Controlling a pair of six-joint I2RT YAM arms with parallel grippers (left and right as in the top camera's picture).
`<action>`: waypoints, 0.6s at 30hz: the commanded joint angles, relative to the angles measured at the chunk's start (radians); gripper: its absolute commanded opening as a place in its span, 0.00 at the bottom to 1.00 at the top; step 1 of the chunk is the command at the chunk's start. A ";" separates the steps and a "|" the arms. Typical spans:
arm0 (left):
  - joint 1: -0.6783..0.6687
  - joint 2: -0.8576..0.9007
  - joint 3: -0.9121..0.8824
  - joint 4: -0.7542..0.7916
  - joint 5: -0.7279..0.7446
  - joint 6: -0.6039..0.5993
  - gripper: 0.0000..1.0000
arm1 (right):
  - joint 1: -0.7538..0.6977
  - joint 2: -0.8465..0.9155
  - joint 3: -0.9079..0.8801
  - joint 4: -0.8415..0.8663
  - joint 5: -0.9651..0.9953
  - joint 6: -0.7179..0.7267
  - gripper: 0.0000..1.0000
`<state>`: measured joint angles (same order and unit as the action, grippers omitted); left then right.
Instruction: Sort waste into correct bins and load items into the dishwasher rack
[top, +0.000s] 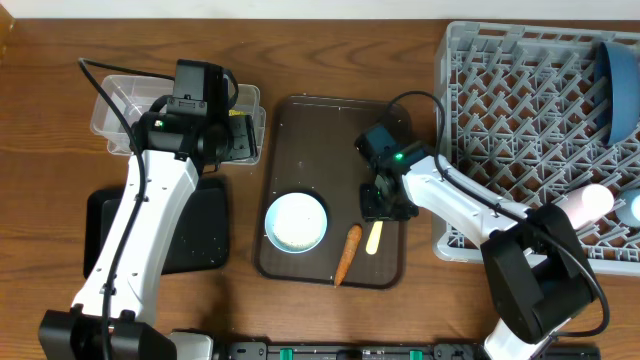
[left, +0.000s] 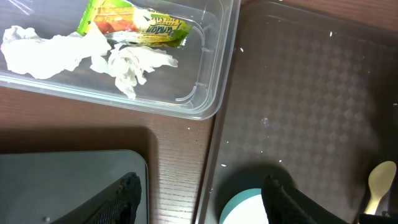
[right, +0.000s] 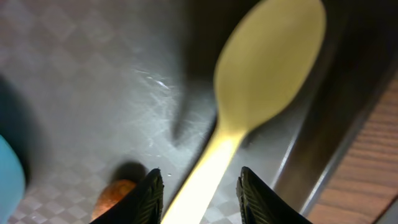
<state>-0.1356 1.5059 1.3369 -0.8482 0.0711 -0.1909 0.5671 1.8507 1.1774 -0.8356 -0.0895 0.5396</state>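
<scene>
Straddling the spoon: your right gripper (right: 198, 186) has its jaws parted either side of the cream spoon (right: 261, 93) handle, not gripping.
Spoon: lying on the brown tray (top: 300, 130), beside the carrot (top: 347, 253).
Left gripper (left: 199, 193): jaws apart, empty, near the clear tub (left: 211, 93).
Tub contents: wrapper (left: 134, 22), tissue (left: 81, 53).

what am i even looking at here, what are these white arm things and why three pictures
These are two robot arms at a wooden table, each ending in a two-finger gripper. One picture looks down from above; the other two come from cameras on each wrist.

On the brown tray lie a white bowl, a carrot and a cream spoon. The grey dishwasher rack already holds a blue plate. A clear tub holds a snack wrapper and tissue.

The right gripper has its open fingers either side of the spoon handle, apparently not gripping yet. The left gripper is open, holding nothing.
</scene>
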 joint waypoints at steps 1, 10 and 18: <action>0.000 0.003 0.007 0.000 -0.013 -0.009 0.65 | 0.011 0.009 0.018 -0.011 0.051 0.048 0.38; 0.000 0.003 0.007 0.000 -0.013 -0.009 0.64 | 0.018 0.011 0.013 -0.008 0.082 0.051 0.41; 0.000 0.003 0.007 0.000 -0.012 -0.009 0.64 | 0.023 0.055 0.011 0.010 0.092 0.051 0.42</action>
<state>-0.1356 1.5059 1.3369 -0.8482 0.0711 -0.1909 0.5762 1.8698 1.1774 -0.8276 -0.0177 0.5743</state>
